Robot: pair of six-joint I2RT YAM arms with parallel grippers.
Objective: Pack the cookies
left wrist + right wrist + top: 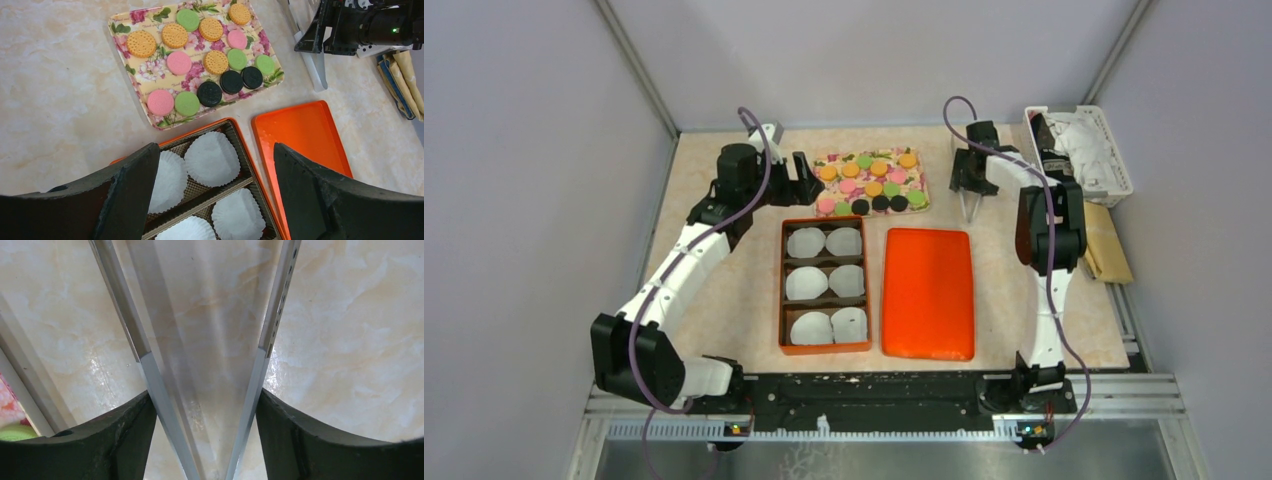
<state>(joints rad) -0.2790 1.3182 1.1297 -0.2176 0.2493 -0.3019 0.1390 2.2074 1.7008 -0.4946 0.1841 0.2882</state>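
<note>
Top external view: cookies (871,181) sit on floral tray (921,196), far centre of bench (724,290). Right claw (969,185) clamps tongs (149,371) just right of tray; cookies lie to its left. Left claw (812,180) gapes empty just left of tray, about equally near.

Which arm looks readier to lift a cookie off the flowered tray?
Probably the right. The right arm's fingers hold silver metal tongs beside the floral-patterned tray of round coloured cookies. The left arm's fingers are open and empty near the orange box of white paper cups.
</note>
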